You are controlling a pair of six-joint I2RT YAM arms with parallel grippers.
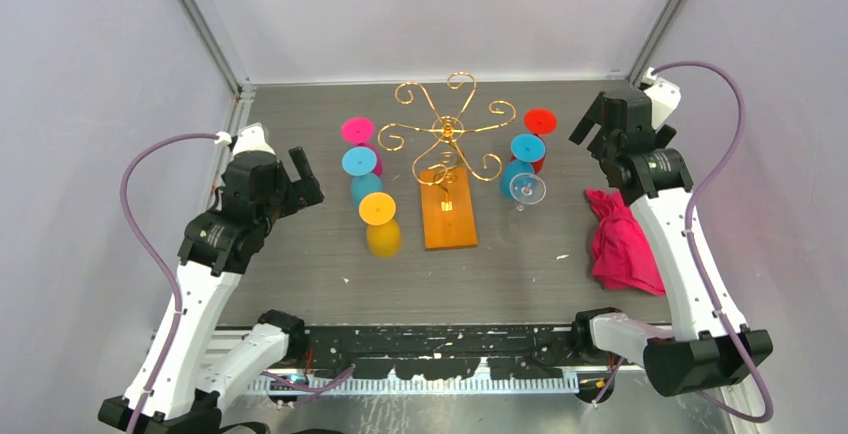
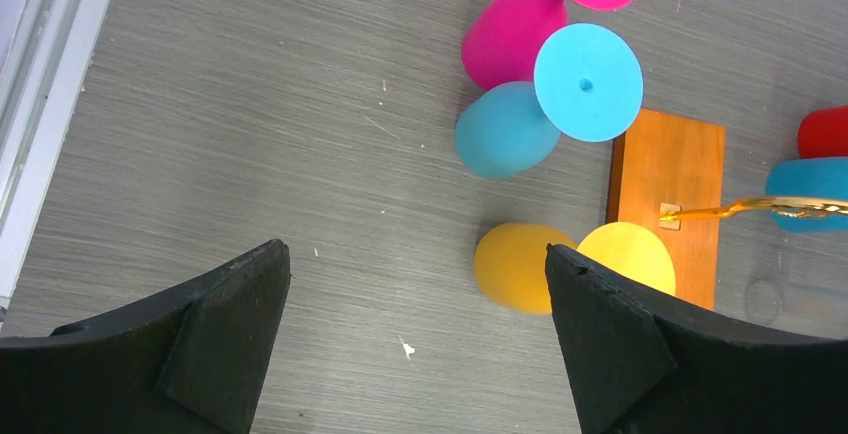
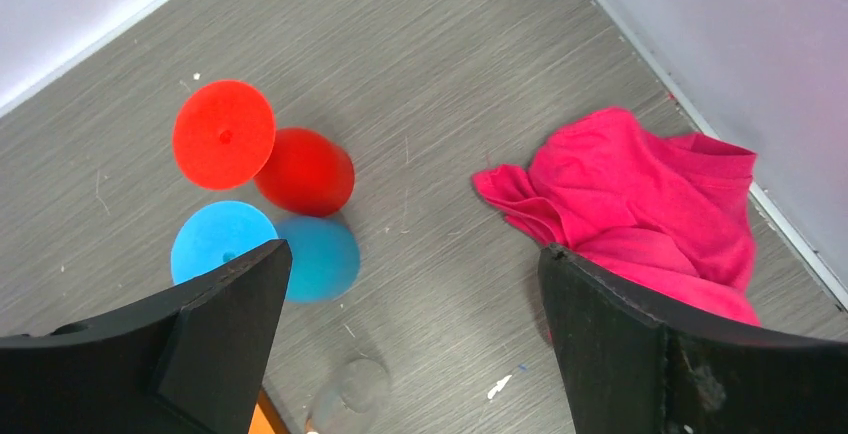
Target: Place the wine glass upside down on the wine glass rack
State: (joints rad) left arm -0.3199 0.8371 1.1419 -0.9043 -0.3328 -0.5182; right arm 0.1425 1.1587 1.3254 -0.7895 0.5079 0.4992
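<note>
At the left hand: fingers spread wide, nothing between them, hanging over bare desk. Just ahead, by its right finger: yellow wine glass, apparently rim-down with the foot disc uppermost (so long axis vertical, already inverted). Further ahead and slightly right: cyan wine glass, then pink wine glass, bowls touching or nearly so. Right of the yellow one, just beside it: the orange-brown base of the wine glass rack, gold scroll arms spreading above its far end.

At the right hand: likewise released and empty. Nearest, low and a little left of its open gap: clear wine glass, faint and hard to read, just beside the rack's base in the overhead view. Ahead-left: blue wine glass, then red wine glass, close together, both foot-up. Off to that hand's right: crumpled pink cloth, well apart from every glass.

Cannot tell which glass is meant, with three lying near each hand. Best candidate for the left, at a guess: the yellow one, nearest its fingers. Probably calls for a side-on grip at stem or bowl, a straight lift with no turning, then threading the stem into a scroll arm. Likely in the way: neighbouring glasses and the curled wires themselves.
</note>
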